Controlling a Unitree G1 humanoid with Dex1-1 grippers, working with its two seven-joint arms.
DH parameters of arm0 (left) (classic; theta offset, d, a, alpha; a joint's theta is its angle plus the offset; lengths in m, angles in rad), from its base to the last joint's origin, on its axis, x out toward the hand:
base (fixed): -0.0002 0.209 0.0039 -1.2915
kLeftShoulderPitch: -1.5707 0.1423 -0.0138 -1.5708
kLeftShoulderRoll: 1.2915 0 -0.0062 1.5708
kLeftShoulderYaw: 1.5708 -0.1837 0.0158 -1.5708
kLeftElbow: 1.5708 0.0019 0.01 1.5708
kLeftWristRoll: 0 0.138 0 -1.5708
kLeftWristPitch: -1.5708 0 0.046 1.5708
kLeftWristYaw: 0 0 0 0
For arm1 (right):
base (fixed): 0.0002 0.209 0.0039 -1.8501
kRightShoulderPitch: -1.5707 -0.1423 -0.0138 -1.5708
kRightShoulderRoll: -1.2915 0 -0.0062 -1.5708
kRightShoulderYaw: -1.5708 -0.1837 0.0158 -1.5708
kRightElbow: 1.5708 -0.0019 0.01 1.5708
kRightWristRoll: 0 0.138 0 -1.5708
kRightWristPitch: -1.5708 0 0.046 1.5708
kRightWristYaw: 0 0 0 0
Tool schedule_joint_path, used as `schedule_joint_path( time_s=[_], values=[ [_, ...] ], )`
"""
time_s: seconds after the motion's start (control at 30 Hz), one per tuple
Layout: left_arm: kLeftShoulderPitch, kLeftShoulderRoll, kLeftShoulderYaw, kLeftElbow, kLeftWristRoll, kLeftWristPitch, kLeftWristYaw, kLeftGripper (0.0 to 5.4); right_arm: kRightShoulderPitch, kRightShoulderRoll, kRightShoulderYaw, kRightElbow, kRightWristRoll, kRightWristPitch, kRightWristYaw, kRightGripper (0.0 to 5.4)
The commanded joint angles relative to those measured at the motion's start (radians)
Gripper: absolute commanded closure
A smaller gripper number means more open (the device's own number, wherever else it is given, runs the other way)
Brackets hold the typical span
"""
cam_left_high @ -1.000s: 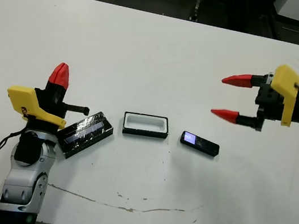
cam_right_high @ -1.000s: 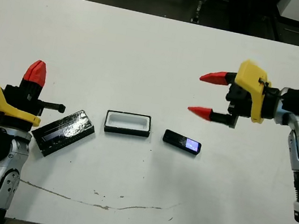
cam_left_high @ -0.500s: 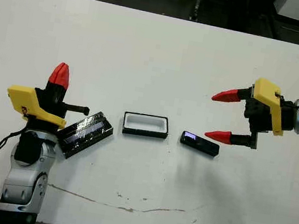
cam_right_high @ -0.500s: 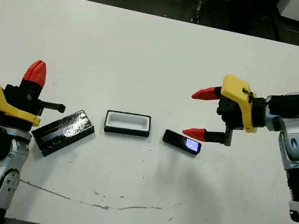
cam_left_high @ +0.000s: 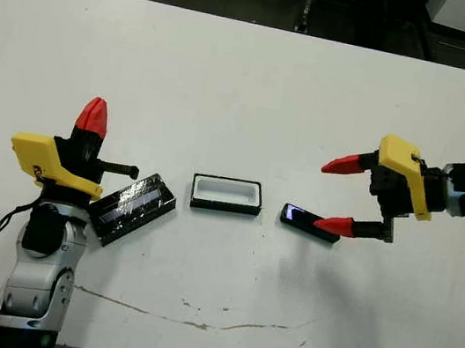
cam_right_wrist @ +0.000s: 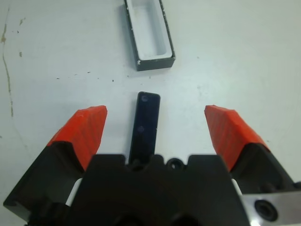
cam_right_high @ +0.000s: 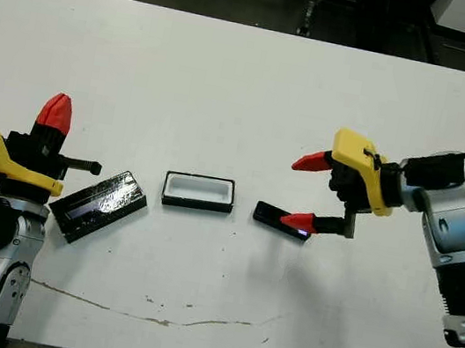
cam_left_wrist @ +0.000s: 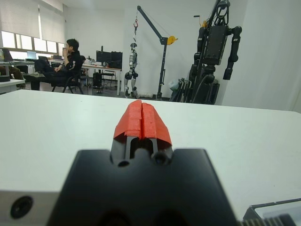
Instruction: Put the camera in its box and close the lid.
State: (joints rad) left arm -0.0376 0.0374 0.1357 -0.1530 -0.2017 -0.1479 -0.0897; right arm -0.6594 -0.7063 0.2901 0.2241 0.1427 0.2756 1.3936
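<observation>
- right gripper (cam_right_wrist: 153, 129) spread wide, straddling the camera (cam_right_wrist: 145, 125)
- box (cam_left_high: 226, 194) just left of the camera; lid (cam_left_high: 132, 207) beyond
- left gripper (cam_left_wrist: 142, 120) pressed together, empty

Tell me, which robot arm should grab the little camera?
The right one. The right gripper hangs open right over the camera, while the left gripper sits shut by the lid.

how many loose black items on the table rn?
3, in a row: lid nearest the left hand, box in the middle, camera under the open right hand.
</observation>
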Motion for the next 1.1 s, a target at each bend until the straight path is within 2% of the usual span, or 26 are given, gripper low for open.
schedule_joint_path(
  time_s=[0.03, 0.33, 0.47, 1.1],
  values=[
    [0.005, 0.005, 0.003, 0.005, -0.004, 0.007, -0.005, 5.4, 0.018, -0.007, 0.009, -0.015, -0.01, 0.021, 0.002, 0.01],
    [0.008, 0.005, 0.0, 0.002, 0.005, 0.005, -0.001, 5.4, 0.034, 0.0, 0.028, -0.018, -0.025, 0.043, -0.013, 0.01],
    [0.009, 0.003, 0.002, 0.003, 0.0, 0.004, -0.002, 5.4, 0.043, 0.011, 0.031, 0.001, -0.034, 0.025, -0.019, 0.01],
    [0.02, -0.003, 0.005, -0.007, -0.007, 0.014, 0.004, 5.4, 0.061, 0.04, 0.021, 0.078, -0.043, 0.025, -0.057, 0.01]
  ],
)
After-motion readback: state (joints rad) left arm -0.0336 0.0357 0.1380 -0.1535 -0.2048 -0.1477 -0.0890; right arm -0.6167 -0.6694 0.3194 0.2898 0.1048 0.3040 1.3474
